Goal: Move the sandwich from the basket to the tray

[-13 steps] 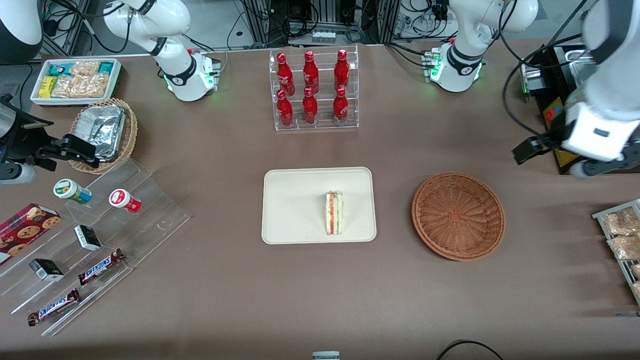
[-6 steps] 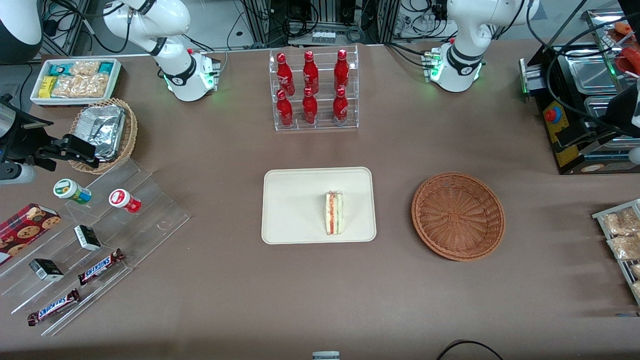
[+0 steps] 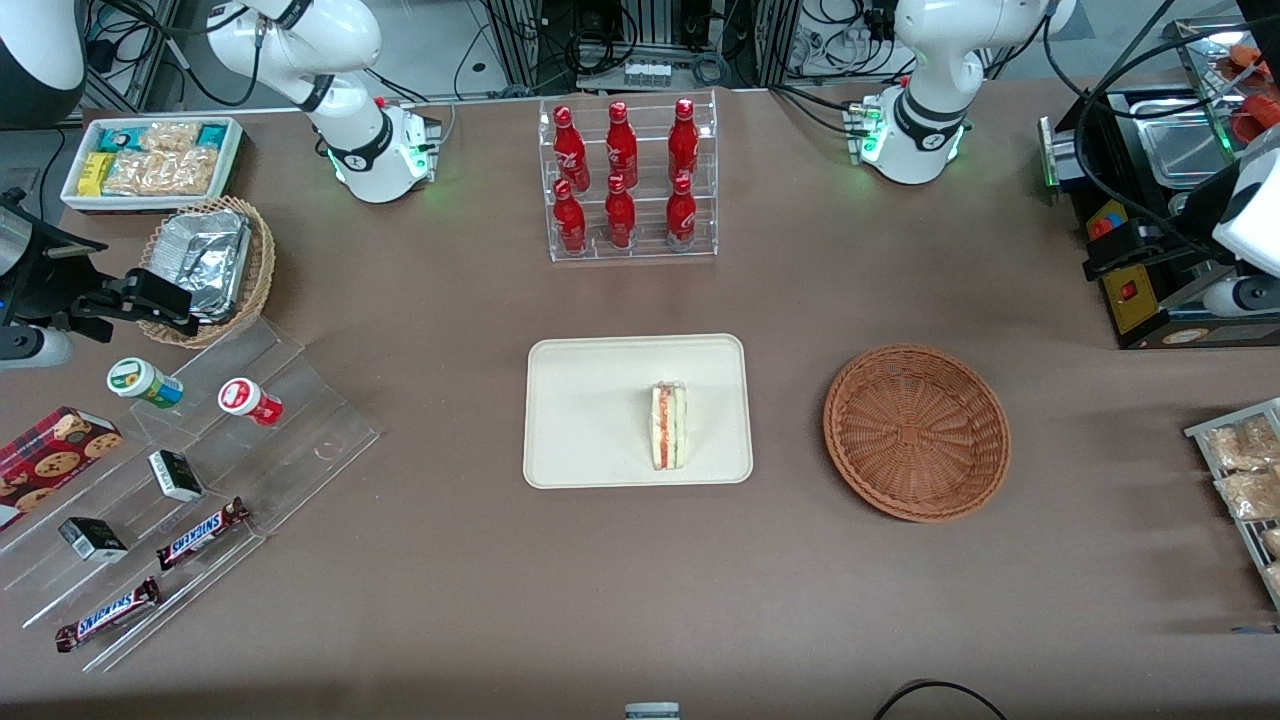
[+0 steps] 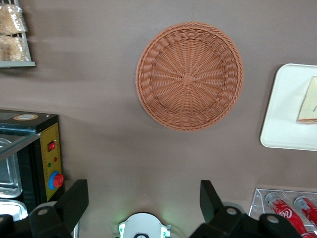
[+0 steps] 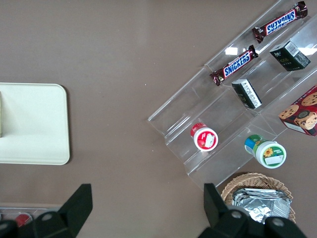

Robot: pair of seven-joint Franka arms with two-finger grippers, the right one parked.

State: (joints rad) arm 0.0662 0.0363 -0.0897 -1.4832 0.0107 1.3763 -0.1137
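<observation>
The sandwich [image 3: 668, 425] stands on its edge on the cream tray [image 3: 590, 400], near the tray's side that faces the basket; its red and green filling shows along the top. The reddish-brown wicker basket [image 3: 916, 432] sits empty beside the tray, toward the working arm's end. My gripper [image 3: 1105, 250] hangs high over the black control box at that end of the table, farther from the front camera than the basket. In the left wrist view the gripper [image 4: 143, 191] is open with nothing between its fingers, and the basket [image 4: 189, 75], the tray [image 4: 287, 109] and the sandwich [image 4: 308, 101] show below.
A clear rack of red bottles [image 3: 628, 180] stands farther back than the tray. The black control box [image 3: 1130, 295] and a wire rack of snack bags [image 3: 1240, 480] are at the working arm's end. Acrylic steps with candy [image 3: 180, 480], a foil-filled basket [image 3: 205, 265] and a white snack bin [image 3: 150, 160] are at the parked arm's end.
My gripper has moved a little farther over the black control box at the table's end. Sandwich, tray and basket have not moved.
</observation>
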